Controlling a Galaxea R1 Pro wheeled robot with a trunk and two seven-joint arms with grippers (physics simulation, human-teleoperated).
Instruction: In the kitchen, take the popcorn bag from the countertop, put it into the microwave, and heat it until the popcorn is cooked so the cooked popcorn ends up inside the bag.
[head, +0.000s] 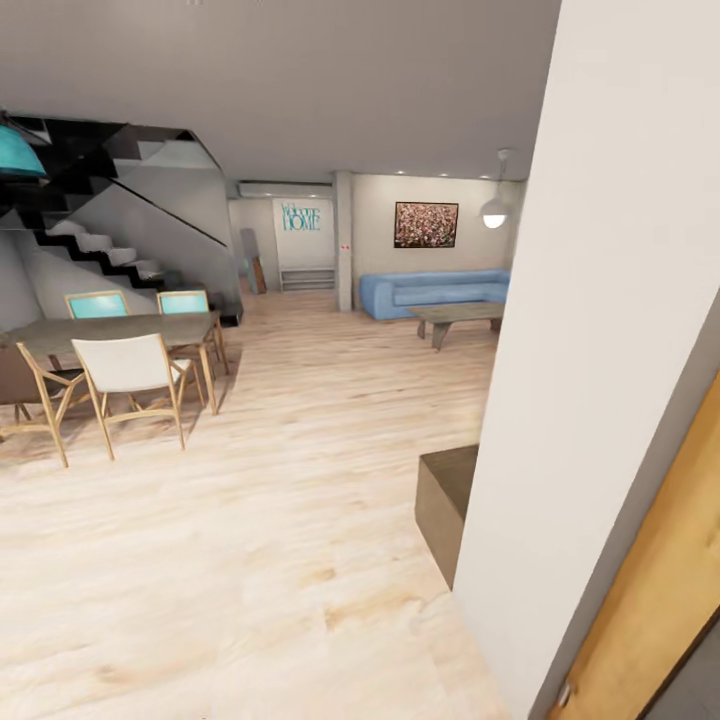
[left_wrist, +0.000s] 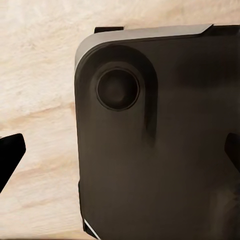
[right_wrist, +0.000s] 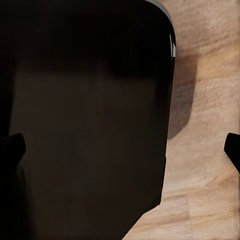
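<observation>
Pale wood floor (head: 270, 520) stretches ahead of me through an open living room, with a white wall (head: 600, 300) close on my right and a wooden door (head: 660, 610) at its near edge. Far back stands a blue sofa (head: 435, 292) with a low coffee table (head: 458, 318) before it, and a framed picture (head: 426, 224) hangs above. To my left is a dining table (head: 120, 330) ringed by wooden chairs (head: 130, 385), with a dark staircase (head: 100, 240) behind it. A low brown block (head: 445, 505) sits on the floor against the wall.

My left wrist camera looks down at my own dark base (left_wrist: 160, 150) over the floorboards; my left fingers (left_wrist: 11, 152) show wide apart at the picture's edges, holding nothing. My right fingers (right_wrist: 232, 150) likewise stand spread and empty over the floor.

The popcorn bag and microwave are nowhere before me here.
</observation>
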